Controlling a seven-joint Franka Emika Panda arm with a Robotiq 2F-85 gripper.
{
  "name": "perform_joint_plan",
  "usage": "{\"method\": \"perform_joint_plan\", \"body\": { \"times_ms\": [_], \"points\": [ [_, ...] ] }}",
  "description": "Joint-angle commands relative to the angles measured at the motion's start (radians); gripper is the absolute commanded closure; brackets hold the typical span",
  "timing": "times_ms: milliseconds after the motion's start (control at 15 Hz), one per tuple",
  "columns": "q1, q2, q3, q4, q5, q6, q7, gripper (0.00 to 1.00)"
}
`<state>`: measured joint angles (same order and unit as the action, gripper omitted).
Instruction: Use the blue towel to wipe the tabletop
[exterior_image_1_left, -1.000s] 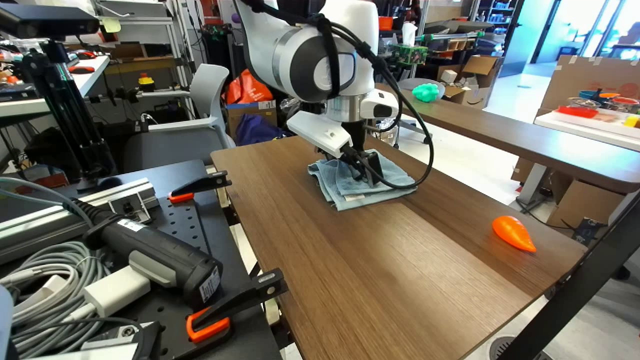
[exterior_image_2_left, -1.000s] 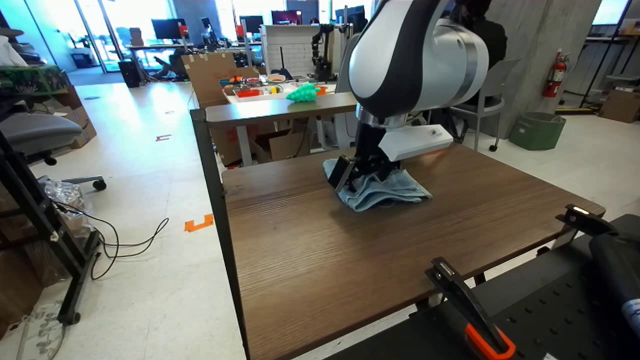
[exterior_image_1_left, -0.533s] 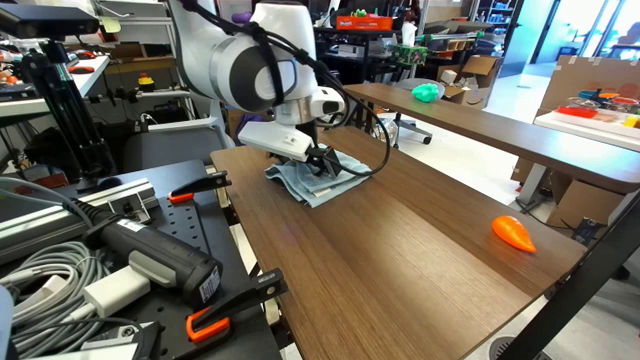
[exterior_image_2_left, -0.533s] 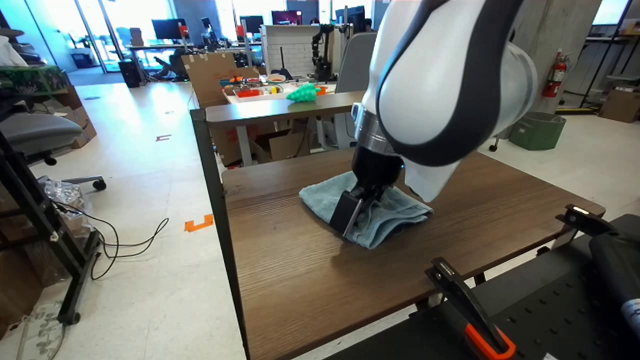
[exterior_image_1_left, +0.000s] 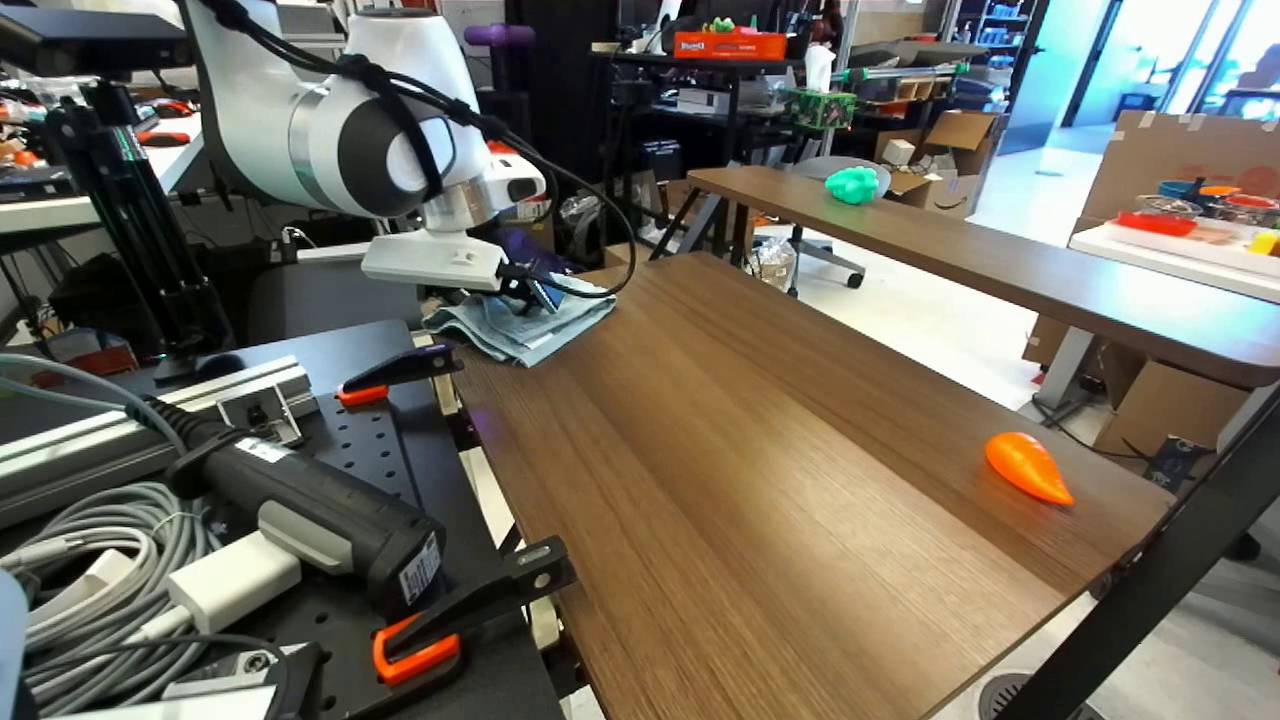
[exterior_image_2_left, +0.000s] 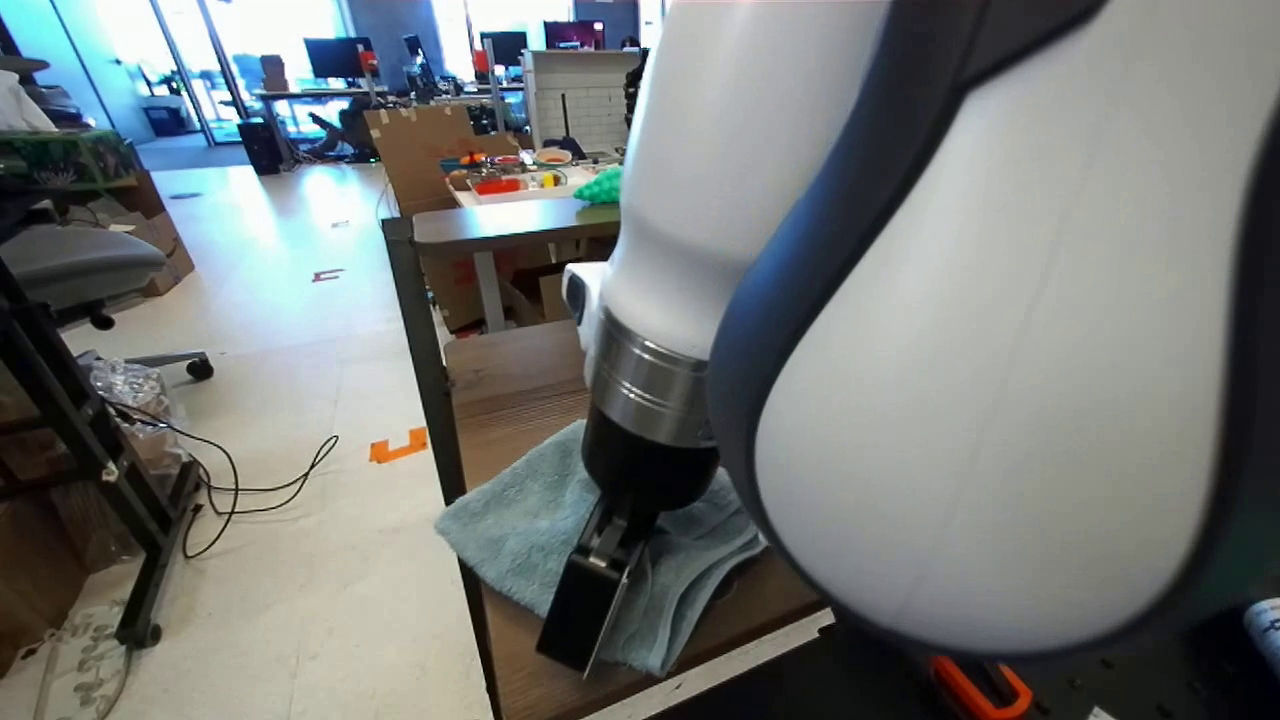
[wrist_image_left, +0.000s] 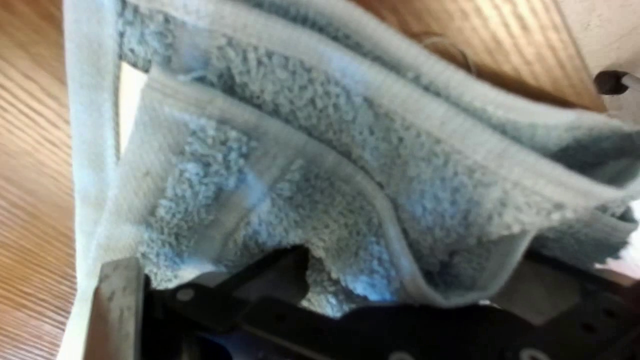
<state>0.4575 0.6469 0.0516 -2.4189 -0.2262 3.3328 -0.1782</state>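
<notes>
The folded pale blue-grey terry towel (exterior_image_2_left: 525, 525) lies beneath the black two-fingered gripper (exterior_image_1_left: 505, 298), whose fingers (exterior_image_2_left: 580, 615) are spread well apart and reach down to the cloth. In the wrist view one finger sits at eight o'clock and the other toward four, with rumpled cloth between. In an exterior view the towel's nine-o'clock corner passes in front of a dark straight post (exterior_image_2_left: 425, 370); whether it overhangs I cannot tell. In an exterior view, seen from the gripper, a flat white housing (exterior_image_1_left: 435, 260) sits just beside it at ten o'clock, a black cable (exterior_image_1_left: 628, 225) loops out at two, and the white and dark-grey robot arm (exterior_image_1_left: 385, 150) extends toward eleven. There the towel lies at the ten-o'clock end of the long brown wood-grain tabletop (exterior_image_1_left: 760, 520). From the towel, an orange-tipped black clamp (exterior_image_1_left: 400, 368) is near at eight o'clock and a matching clamp (exterior_image_1_left: 490, 597) farther off at six, both at the edge of a black bench (exterior_image_1_left: 440, 460). A glossy orange teardrop-shaped object (exterior_image_1_left: 1027, 467) rests on the tabletop, well apart, between three and four. Farther out, at two o'clock, a bright green knobbly object (exterior_image_1_left: 852, 185) sits on a separate long brown table (exterior_image_1_left: 1000, 250).
</notes>
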Motion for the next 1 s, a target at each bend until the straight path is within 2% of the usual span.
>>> {"method": "perform_joint_plan", "body": {
  "times_ms": [0, 133, 400, 600, 800, 933],
  "points": [
    [0.034, 0.070, -0.024, 0.044, 0.035, 0.064, -0.004, 0.00],
    [0.020, 0.079, -0.045, 0.072, 0.061, 0.068, -0.002, 0.00],
    [0.002, 0.019, -0.099, 0.099, 0.092, -0.087, 0.006, 0.00],
    [-0.018, -0.037, -0.129, 0.114, 0.074, -0.216, 0.020, 0.00],
    [-0.045, -0.082, -0.135, 0.131, 0.048, -0.322, 0.031, 0.00],
    [-0.083, -0.097, -0.114, 0.150, 0.040, -0.381, 0.036, 0.00]
  ]
}}
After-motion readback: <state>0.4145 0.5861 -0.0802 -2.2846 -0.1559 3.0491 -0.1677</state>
